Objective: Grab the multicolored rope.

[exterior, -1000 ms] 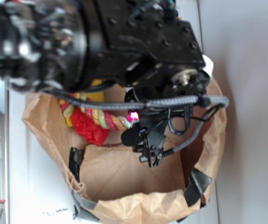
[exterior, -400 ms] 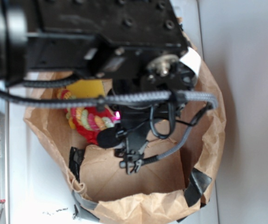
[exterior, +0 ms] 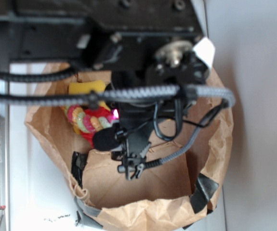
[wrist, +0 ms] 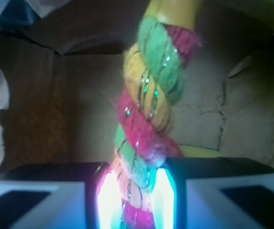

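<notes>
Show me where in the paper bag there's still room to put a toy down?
The bare brown floor at the near side of the paper bag, between the black tape patches, looks free. The far-left corner is crowded: the multicolored rope, a red paper ball, a yellow sponge and the gripper.

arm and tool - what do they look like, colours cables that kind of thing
The arm is black and boxy, with screw holes, a silver round hub and a white tag. Grey braided cables and thin black wires run across it. The tool has two pale blocky fingers with dark insets, glowing at their inner edges.
</notes>
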